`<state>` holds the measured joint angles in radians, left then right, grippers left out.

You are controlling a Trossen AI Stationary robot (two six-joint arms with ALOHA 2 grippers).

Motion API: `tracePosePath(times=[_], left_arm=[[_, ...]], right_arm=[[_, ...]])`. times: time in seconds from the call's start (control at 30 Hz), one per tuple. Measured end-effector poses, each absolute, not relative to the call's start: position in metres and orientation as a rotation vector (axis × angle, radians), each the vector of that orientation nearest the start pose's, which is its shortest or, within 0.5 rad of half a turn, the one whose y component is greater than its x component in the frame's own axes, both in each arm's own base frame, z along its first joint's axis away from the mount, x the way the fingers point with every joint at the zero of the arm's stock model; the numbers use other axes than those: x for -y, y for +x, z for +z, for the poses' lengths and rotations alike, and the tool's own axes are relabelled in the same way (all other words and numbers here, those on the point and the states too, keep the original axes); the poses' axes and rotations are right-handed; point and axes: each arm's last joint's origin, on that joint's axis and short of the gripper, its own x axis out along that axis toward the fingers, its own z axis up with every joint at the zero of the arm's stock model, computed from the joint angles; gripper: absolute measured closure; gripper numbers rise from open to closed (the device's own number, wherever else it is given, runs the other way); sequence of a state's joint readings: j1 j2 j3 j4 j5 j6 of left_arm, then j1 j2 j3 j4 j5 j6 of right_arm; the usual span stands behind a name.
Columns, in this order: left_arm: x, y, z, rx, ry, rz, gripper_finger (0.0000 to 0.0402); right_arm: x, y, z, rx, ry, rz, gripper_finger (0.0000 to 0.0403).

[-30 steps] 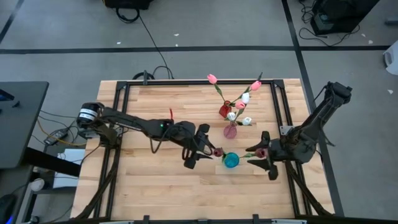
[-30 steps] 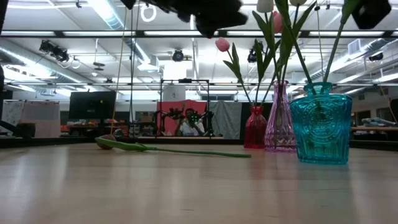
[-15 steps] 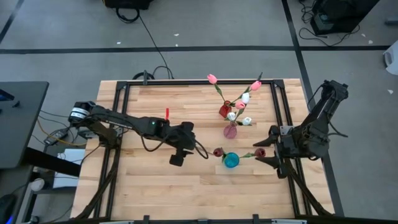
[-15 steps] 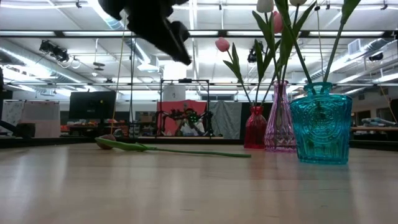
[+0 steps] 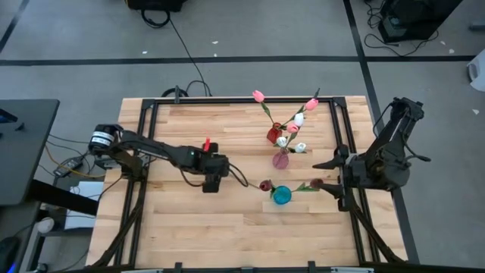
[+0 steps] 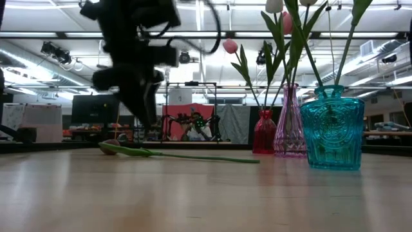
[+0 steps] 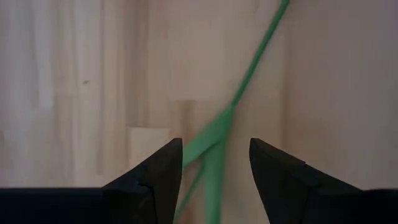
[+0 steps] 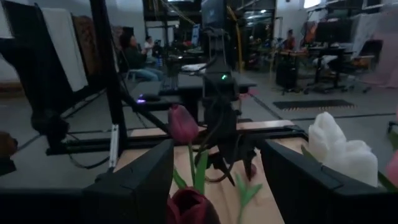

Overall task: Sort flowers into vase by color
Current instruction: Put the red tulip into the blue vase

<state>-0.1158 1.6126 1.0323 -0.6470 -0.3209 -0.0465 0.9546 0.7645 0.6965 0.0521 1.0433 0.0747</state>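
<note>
High view: left gripper now withdrawn from the teal vase toward 9 o'clock, over a loose tulip region at table centre; right gripper backed off toward 3 o'clock, jaws wide, empty. Maroon tulips standing in the teal vase.

Low view: lowered since earlier, above the lying flower, long green stem flat on the wood.

Left wrist view: fingers spread wide, straddling a green stem, no grip.

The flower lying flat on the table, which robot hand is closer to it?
Left. The left gripper hangs open right over the lying flower; the right gripper waits open beyond the blue vase.
</note>
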Motion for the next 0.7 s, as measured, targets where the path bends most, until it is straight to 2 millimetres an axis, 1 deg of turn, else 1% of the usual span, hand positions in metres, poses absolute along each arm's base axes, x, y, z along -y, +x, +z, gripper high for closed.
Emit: tracePosePath(times=[0.1, 0.17, 0.23, 0.33, 0.43, 0.5, 0.6, 0.7], left_arm=[[0.021, 0.301, 0.183, -1.197, 0.311, 0.223, 0.0210], [0.018, 0.302, 0.178, -1.199, 0.338, 0.220, 0.0210], [0.016, 0.310, 0.175, -1.165, 0.321, 0.198, 0.0210], [0.011, 0.316, 0.163, -1.203, 0.277, 0.145, 0.0210], [0.008, 0.320, 0.151, -1.254, 0.297, 0.097, 0.0211], [0.008, 0.323, 0.148, -1.246, 0.318, 0.083, 0.0214], [0.008, 0.325, 0.144, -1.260, 0.361, 0.052, 0.0228], [0.008, 0.325, 0.142, -1.268, 0.363, 0.029, 0.0263]], right_arm=[[-0.116, 0.114, 0.325, -0.008, 0.051, -0.130, 0.0150], [-0.115, 0.114, 0.325, -0.006, 0.050, -0.157, 0.0150], [-0.114, 0.115, 0.325, -0.006, 0.047, -0.167, 0.0150], [-0.112, 0.117, 0.325, -0.007, 0.047, -0.175, 0.0150], [-0.113, 0.118, 0.324, -0.011, 0.041, -0.162, 0.0151], [-0.114, 0.119, 0.324, -0.012, 0.041, -0.161, 0.0151], [-0.114, 0.119, 0.323, -0.013, 0.039, -0.157, 0.0151], [-0.114, 0.119, 0.323, -0.014, 0.038, -0.157, 0.0151]])
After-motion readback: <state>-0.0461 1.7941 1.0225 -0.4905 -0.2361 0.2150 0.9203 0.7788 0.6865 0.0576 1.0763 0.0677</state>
